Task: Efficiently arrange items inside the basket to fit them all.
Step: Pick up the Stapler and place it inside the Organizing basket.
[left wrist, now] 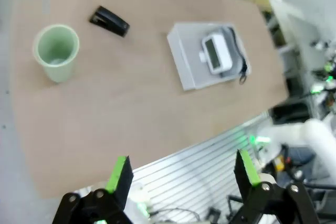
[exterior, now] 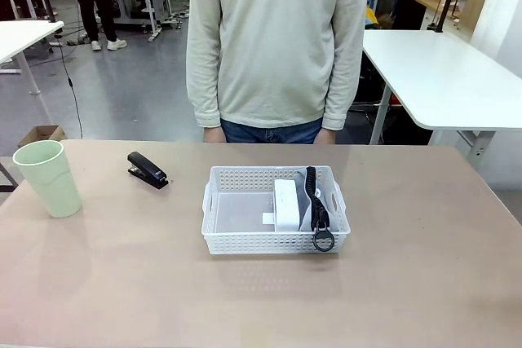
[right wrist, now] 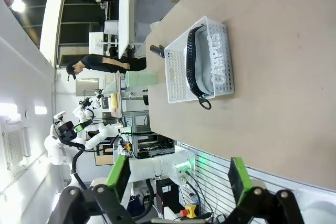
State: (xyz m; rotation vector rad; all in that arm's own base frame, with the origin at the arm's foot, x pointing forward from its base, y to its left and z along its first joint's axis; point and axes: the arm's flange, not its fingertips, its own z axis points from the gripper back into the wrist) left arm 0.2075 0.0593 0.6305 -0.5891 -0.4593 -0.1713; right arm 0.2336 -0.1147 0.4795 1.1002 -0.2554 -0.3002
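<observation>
Four items and one basket [exterior: 261,242] sit on the desk [exterior: 408,275]. We count one grey pouch [exterior: 307,214], one white boxy device [exterior: 286,204], one black stapler [exterior: 148,170] and one pale green cup [exterior: 49,178].

Two of these are inside the basket. The device lies right of the middle, and the pouch stands on edge between it and the right wall. The pouch's black strap [exterior: 313,193] runs along its top, with a ring hanging over the near rim. The basket's left half is bare.

The other two are outside, to the basket's left. The stapler is near its far corner and the cup stands upright, well apart, by the desk's left edge.

In the right wrist view we read one word, "CAMPUS", in white capitals on the side of the pouch, through the mesh.

Both claws are spread wide with nothing between the green pads. The left claw [left wrist: 182,163] and right claw [right wrist: 179,166] hang high, off the desk's near edge. One person [exterior: 277,38] stands at the far side.
</observation>
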